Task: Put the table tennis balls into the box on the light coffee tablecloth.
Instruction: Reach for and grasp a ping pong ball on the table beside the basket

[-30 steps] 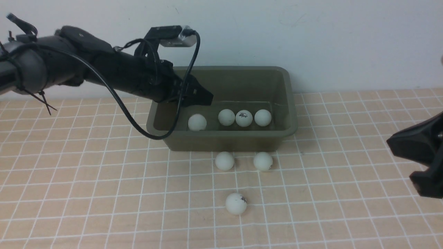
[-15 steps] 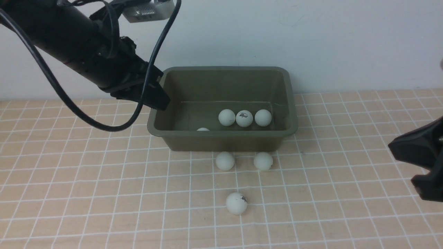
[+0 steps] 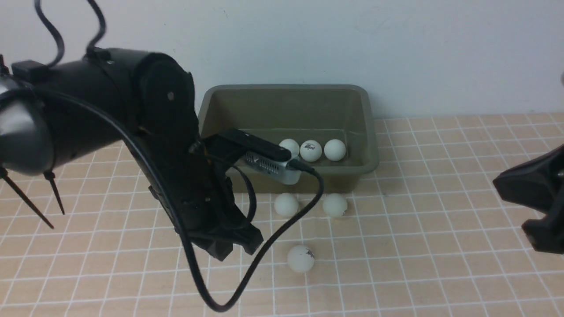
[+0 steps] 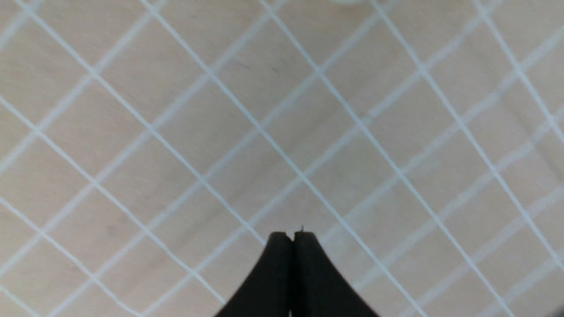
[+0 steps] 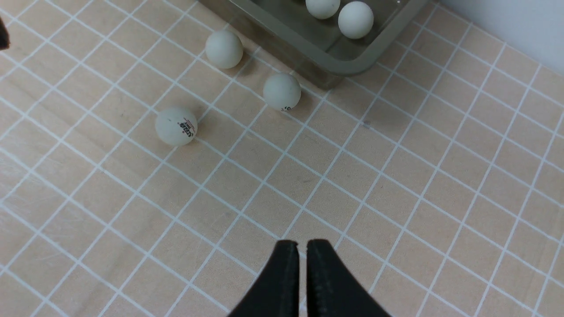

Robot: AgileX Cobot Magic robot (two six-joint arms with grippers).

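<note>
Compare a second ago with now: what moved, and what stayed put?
The left arm swung from above the box back and down. The left pincer, which had just let a ball fall in, is now shut and empty over the cloth. That ball is hidden behind the arm. Unchanged: the row of three balls in the box, the three loose balls on the cloth, and the right pincer, shut.

White balls [image 3: 311, 150] in box [image 3: 282, 108], others on tablecloth [image 3: 418, 229]
</note>
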